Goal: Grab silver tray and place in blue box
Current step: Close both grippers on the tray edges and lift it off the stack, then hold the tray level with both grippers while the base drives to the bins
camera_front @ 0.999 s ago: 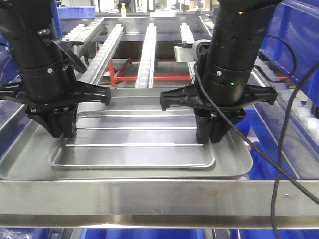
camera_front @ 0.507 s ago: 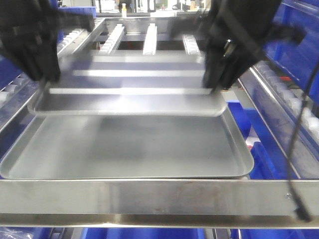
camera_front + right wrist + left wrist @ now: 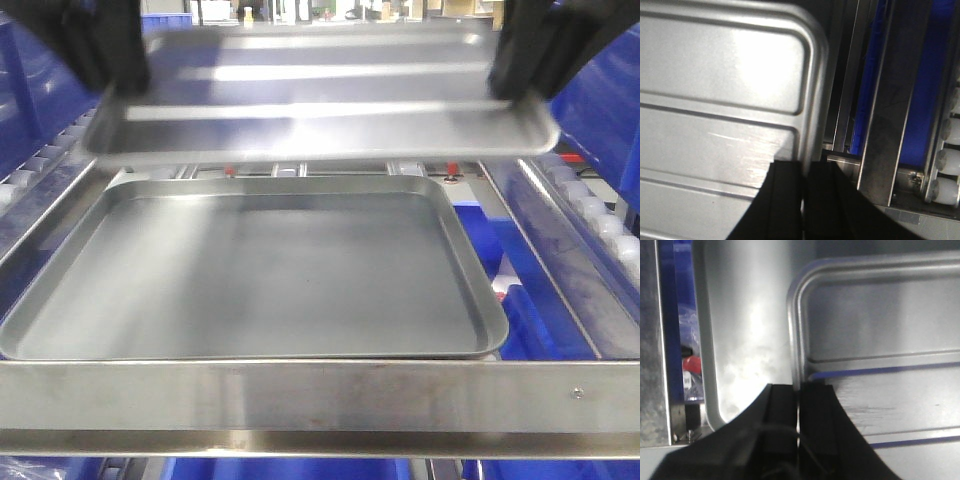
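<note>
The silver tray [image 3: 320,95], shiny with long ridges across its floor, hangs level in the air near the top of the front view, well above the larger grey tray [image 3: 250,270]. My left gripper [image 3: 105,60] is shut on its left rim and my right gripper [image 3: 525,65] is shut on its right rim. In the left wrist view my gripper [image 3: 798,392] pinches the silver tray's rim [image 3: 794,340]. In the right wrist view my gripper [image 3: 804,167] pinches the silver tray's right rim [image 3: 815,100]. A blue box shows at the top left of the front view, beyond the rack; other blue surfaces [image 3: 605,100] show at the sides.
The larger dull grey tray lies on the metal rack behind a steel front bar [image 3: 320,400]. Roller rails [image 3: 600,220] run along the right side. Blue bins [image 3: 520,300] show beside and below the rack.
Both grippers have lifted the silver tray off the grey tray, from resting inside it to high in the front view. The grey tray has stayed in place.
</note>
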Motion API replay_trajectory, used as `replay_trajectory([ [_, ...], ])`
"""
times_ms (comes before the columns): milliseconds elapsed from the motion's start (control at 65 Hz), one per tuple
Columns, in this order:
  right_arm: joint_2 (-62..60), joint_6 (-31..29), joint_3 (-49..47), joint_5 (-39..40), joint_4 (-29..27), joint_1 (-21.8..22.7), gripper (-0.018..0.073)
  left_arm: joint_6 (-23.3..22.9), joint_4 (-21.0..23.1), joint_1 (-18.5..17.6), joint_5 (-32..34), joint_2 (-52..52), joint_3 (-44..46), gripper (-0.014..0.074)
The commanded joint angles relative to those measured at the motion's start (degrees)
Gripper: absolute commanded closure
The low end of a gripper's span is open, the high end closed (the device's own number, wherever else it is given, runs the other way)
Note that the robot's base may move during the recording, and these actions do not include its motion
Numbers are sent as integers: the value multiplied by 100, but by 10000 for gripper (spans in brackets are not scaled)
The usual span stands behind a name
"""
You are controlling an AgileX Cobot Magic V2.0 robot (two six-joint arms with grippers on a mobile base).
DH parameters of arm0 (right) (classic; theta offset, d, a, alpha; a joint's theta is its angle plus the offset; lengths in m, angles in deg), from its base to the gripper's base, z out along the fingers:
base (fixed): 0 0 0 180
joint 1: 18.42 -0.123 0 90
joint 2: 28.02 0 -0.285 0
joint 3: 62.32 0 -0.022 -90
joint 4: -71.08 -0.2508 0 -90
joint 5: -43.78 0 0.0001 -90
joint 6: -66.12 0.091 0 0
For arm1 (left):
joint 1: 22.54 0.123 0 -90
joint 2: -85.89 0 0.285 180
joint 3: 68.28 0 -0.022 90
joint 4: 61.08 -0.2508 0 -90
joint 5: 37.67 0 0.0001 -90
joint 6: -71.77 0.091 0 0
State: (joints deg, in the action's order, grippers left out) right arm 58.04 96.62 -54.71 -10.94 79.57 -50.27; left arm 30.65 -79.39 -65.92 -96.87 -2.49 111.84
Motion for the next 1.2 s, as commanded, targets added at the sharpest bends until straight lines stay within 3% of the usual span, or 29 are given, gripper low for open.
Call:
replay_trajectory([
  [0,-223,-102,-177,316,156,17,502,118,-175,-87,82,-235,286,694],
  [1184,-223,-102,-177,284,158,22,502,141,-174,-87,69,-200,286,694],
])
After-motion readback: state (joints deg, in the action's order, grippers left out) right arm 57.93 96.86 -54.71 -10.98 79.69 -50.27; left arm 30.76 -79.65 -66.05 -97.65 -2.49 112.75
